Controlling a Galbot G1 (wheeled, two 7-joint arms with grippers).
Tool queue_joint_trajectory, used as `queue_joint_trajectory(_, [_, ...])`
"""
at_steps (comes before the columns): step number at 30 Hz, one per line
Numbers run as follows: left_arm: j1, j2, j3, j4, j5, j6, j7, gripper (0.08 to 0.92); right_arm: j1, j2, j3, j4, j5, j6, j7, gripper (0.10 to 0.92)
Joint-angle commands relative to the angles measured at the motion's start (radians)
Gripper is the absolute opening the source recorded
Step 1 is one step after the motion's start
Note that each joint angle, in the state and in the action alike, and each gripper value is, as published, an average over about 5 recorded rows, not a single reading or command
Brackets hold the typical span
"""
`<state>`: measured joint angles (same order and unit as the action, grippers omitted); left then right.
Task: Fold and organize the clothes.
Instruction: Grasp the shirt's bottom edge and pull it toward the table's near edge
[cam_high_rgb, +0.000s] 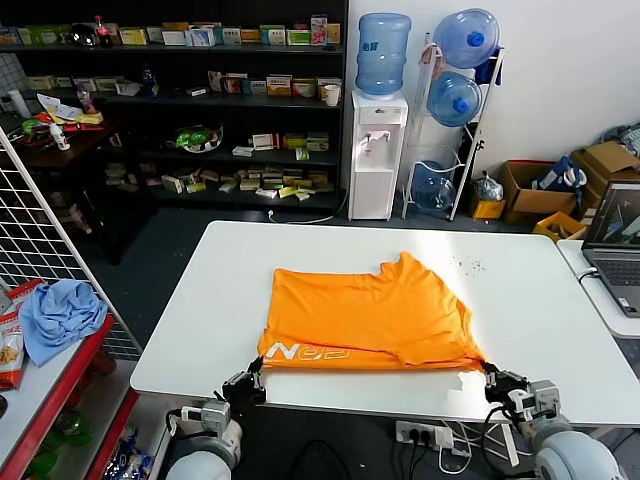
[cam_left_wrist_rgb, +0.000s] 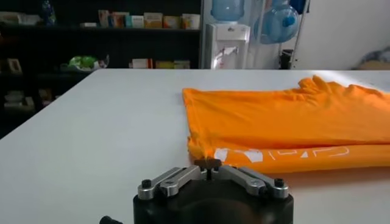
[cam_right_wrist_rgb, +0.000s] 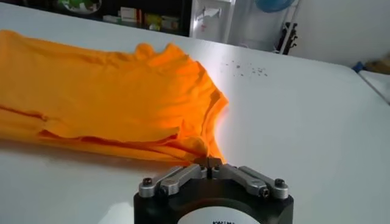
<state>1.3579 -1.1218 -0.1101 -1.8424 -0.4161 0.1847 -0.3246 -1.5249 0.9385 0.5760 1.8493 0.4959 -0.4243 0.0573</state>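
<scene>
White table (cam_high_rgb: 540, 300), dark shelves (cam_high_rgb: 200, 100), water dispenser (cam_high_rgb: 378, 150)

We are viewing a bright orange short-sleeved cotton T-shirt (cam_high_rgb: 370, 312) lying folded on the white table, toward its near edge. Its lower layer is showing white block lettering (cam_high_rgb: 307, 352) along the near left hem. The upper layer is lying slightly rumpled, its collar peaking at the far side.

I read white block lettering on the orange T-shirt (cam_high_rgb: 368, 310), near its front hem; only a leading "N" is clear. Shelf box labels are too small for me to read.
</scene>
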Motion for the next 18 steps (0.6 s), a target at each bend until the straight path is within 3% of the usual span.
queue_joint_trajectory(1, [0.160,-0.001,0.003,-0.081,0.041,-0.004,-0.001,0.094,-0.151,-0.003,0.047,0.084,-0.012,-0.022,0.019,0.124])
queue_joint_trajectory(8, [0.149,-0.006,-0.006,-0.092,0.066,0.001,0.008,0.094,-0.160,0.003,0.054,0.121,-0.014,-0.039,0.033,0.133])
queue_joint_trajectory(12, [0.105,-0.004,-0.017,-0.106,0.069,-0.003,0.010,0.146,-0.142,-0.008,0.066,0.158,0.001,-0.046,0.040,0.224])
queue_joint_trajectory(18, [-0.003,-0.003,-0.028,-0.096,0.039,-0.013,0.019,0.315,-0.066,-0.034,0.051,0.183,0.042,-0.052,0.045,0.398])
